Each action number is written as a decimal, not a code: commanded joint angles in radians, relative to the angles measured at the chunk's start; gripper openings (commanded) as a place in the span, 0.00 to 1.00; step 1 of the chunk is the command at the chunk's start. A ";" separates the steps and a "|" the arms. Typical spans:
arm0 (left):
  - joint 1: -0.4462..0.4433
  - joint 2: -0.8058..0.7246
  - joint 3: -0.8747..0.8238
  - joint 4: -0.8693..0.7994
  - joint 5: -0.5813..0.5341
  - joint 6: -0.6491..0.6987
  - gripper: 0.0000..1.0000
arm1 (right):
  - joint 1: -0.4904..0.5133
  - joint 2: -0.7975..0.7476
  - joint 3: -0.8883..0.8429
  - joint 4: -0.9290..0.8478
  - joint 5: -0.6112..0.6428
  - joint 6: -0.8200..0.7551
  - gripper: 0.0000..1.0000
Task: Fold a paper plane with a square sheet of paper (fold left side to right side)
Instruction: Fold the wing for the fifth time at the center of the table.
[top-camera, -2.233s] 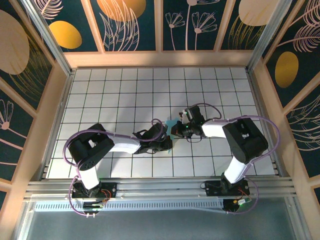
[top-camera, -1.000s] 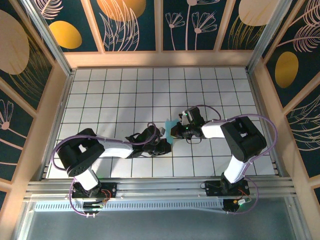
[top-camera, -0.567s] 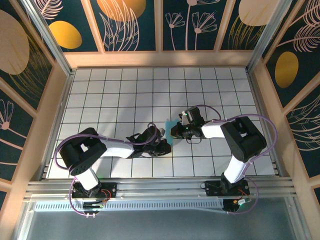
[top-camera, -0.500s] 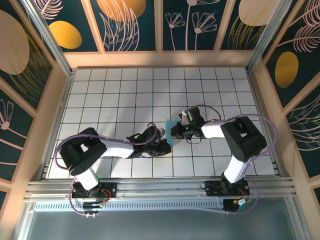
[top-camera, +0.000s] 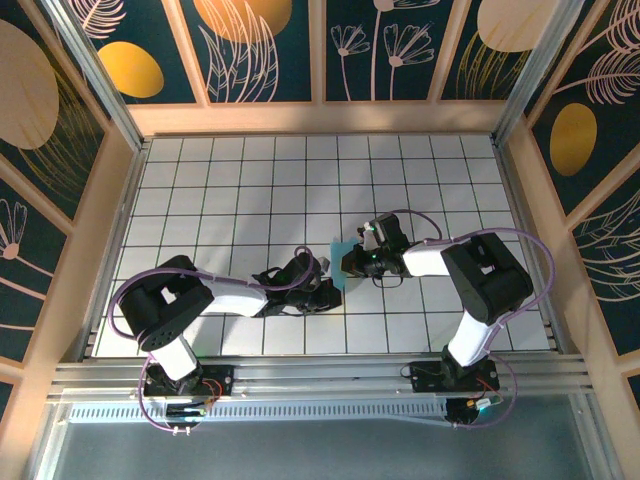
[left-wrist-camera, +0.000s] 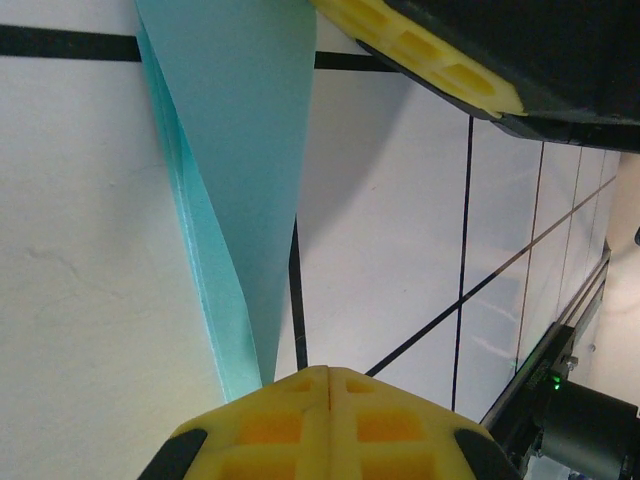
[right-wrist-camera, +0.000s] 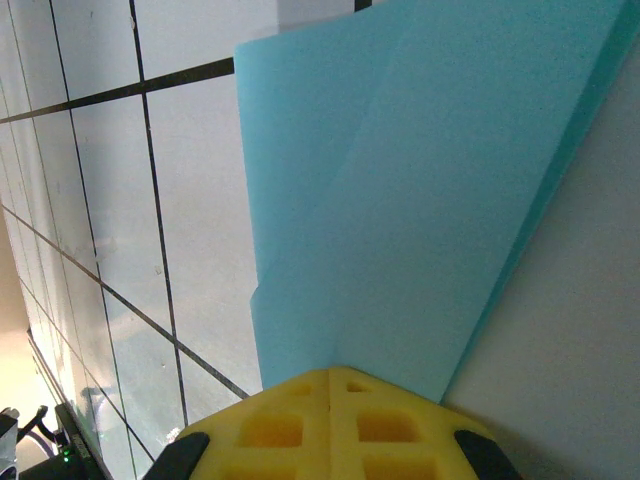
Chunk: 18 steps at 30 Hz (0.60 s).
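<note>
the left gripper (left-wrist-camera: 328, 375) is pinched shut on the narrow tip of the square sheet of paper (left-wrist-camera: 240, 150), which sits part-folded at mid-table between the arms. the right gripper (right-wrist-camera: 330, 375) is pinched shut on its wider end. you are judged mid-fold: next, lay it flat and press the crease, edges aligned.

Top camera looks down from behind the arms (top-camera: 240, 295); both wrist cameras closely face the paper (right-wrist-camera: 420, 200).

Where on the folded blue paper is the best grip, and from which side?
Pinch an edge, across the stacked layers. The folded paper is thin and tapered, so only its edges give the jaws something to close on. The left gripper is shut on the narrow tip, the right gripper on the wider end, from opposite sides. That seems right.
</note>
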 joint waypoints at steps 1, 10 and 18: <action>-0.001 0.008 -0.011 0.023 0.002 -0.021 0.04 | 0.011 0.062 -0.033 -0.120 0.086 -0.034 0.00; -0.001 0.043 -0.011 0.026 0.005 -0.020 0.04 | 0.014 0.062 -0.031 -0.122 0.088 -0.034 0.00; -0.001 0.040 -0.014 0.027 0.002 -0.021 0.04 | 0.014 0.062 -0.033 -0.124 0.092 -0.035 0.00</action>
